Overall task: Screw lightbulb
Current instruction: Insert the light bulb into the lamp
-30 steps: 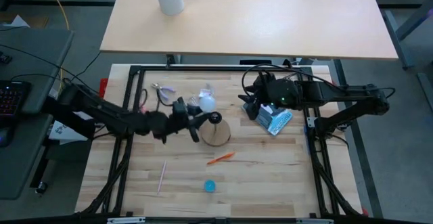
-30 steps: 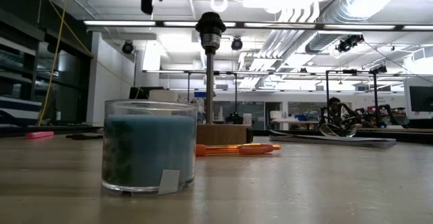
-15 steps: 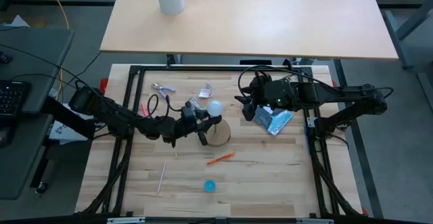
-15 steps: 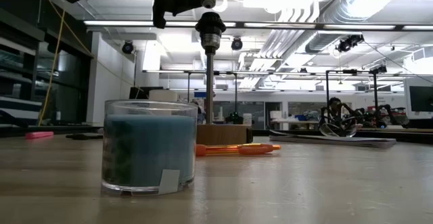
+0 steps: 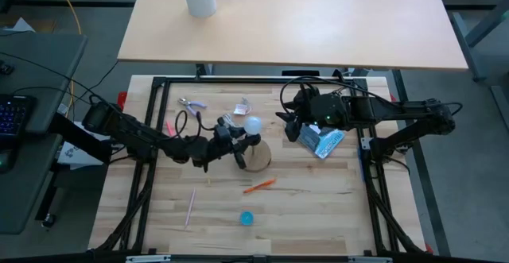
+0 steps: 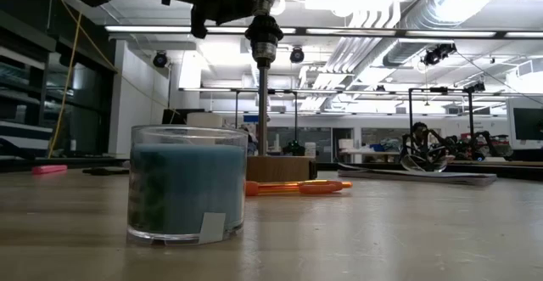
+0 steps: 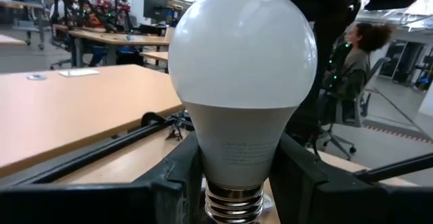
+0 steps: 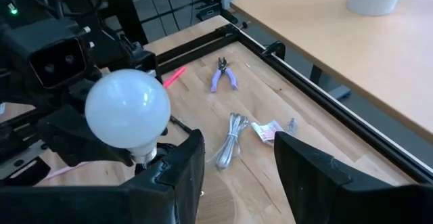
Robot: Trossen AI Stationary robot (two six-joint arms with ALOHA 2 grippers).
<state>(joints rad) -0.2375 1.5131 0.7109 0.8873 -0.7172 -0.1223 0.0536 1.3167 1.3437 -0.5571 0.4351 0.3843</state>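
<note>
The white lightbulb [image 5: 252, 125] stands globe up above a black socket [image 6: 263, 33], which tops a thin post on a round wooden base [image 5: 256, 160] mid-table. My left gripper [image 5: 238, 139] reaches in from the left and is shut on the bulb. The bulb's grey screw base [image 7: 233, 204] points down at the socket's mouth; I cannot tell whether they touch. My right gripper [image 5: 296, 126] hangs to the right of the lamp, well above the table. It is open, with nothing between its fingers [image 8: 308, 176], and faces the bulb [image 8: 127, 109]. My left gripper pinches the bulb's tapered neck [image 7: 233, 149], just above the screw base, between its two fingers [image 7: 181, 173]. The fingers come in level from the table's left, one on each side of the neck. The bulb stands upright, globe up, clear of the table.
A blue-and-white packet [image 5: 322, 142] lies under the right arm. An orange pen [image 5: 259, 186], a blue candle jar [image 6: 187, 183] and a pink stick [image 5: 190, 206] lie nearer the front. Pliers [image 5: 191, 103] and a coiled cord [image 8: 231, 143] lie at the back left. A black frame rail [image 5: 262, 79] runs along the far edge.
My left gripper has come down and moved a little toward the table's right with the bulb, bringing its screw base to just above the socket. Most of that happened early in the second. The bulb stays upright in the hold.
</note>
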